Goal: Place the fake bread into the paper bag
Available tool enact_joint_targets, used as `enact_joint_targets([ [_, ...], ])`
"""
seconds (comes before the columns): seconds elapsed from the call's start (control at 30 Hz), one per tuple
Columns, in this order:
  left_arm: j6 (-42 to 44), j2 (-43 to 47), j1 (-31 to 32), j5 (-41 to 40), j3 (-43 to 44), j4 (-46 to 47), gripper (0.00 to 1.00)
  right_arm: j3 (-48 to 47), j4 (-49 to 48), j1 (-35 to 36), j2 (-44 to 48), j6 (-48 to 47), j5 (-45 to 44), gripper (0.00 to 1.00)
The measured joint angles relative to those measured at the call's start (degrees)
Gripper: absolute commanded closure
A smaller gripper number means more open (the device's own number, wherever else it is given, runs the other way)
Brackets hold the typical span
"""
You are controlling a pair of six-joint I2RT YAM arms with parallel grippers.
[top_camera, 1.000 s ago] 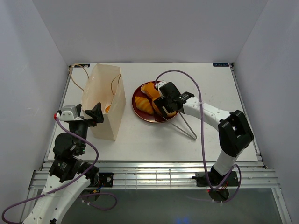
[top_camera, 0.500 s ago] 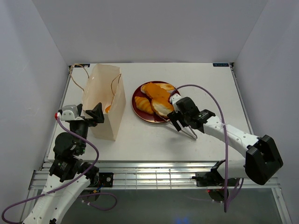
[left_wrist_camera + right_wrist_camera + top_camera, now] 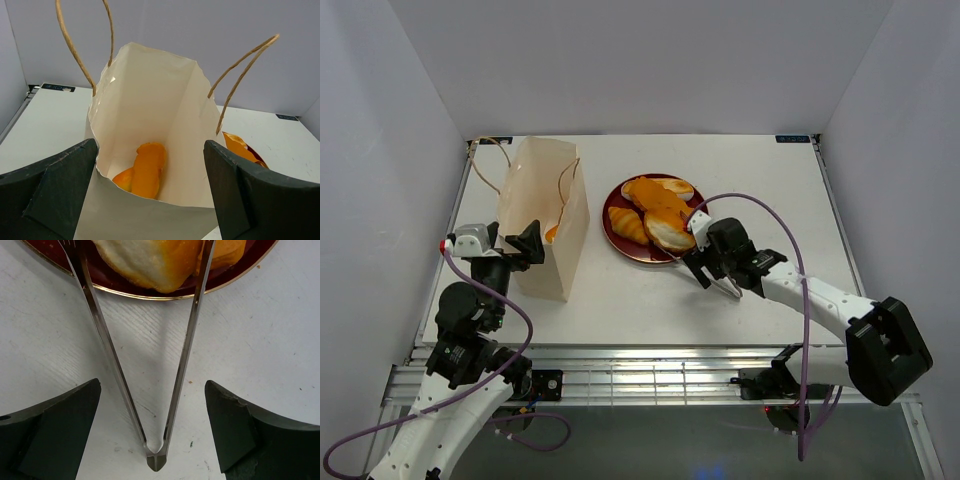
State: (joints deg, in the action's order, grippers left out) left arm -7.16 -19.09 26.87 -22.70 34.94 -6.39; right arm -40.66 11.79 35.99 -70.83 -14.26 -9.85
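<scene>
The right gripper (image 3: pixel 152 390) stands with its jaws spread wide over the white table (image 3: pixel 260 355), holding nothing. Its wrist camera shows what the overhead view blurs: the joined end of the thin metal tongs (image 3: pixel 186 345) lies between the two dark fingers, touching neither. The two blades fan upward in the frame to the dark red plate (image 3: pixel 235 276), their tips out of frame at the top. A pale-crusted piece of the fake bread (image 3: pixel 150 262) sits on that plate at the top of the frame, well ahead of the fingertips.

From above, the right gripper (image 3: pixel 705 268) sits just below and right of the plate (image 3: pixel 611 235), with the tongs (image 3: pixel 730 288) under it and several golden pastries (image 3: pixel 655 205) heaped above and left of it.

The left gripper (image 3: pixel 150 150) is also open, its fingers flanking the near side of the paper bag (image 3: pixel 150 90); contact cannot be judged. Only its wrist camera looks down the open mouth, where an orange pastry (image 3: pixel 147 167) rests low inside, between the cord handles (image 3: pixel 75 50). Overhead, the left gripper (image 3: pixel 525 240) meets the bag (image 3: pixel 555 270) at centre left, with only a sliver of orange (image 3: pixel 551 233) showing.
</scene>
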Motion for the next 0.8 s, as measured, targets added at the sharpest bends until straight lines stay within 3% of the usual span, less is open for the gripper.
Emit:
enact_joint_targets([
  [0.8, -0.2, -0.3, 0.0, 1.1, 0.0, 0.0, 0.02, 0.4, -4.7, -2.4, -8.4, -1.2, 4.7, 0.1],
])
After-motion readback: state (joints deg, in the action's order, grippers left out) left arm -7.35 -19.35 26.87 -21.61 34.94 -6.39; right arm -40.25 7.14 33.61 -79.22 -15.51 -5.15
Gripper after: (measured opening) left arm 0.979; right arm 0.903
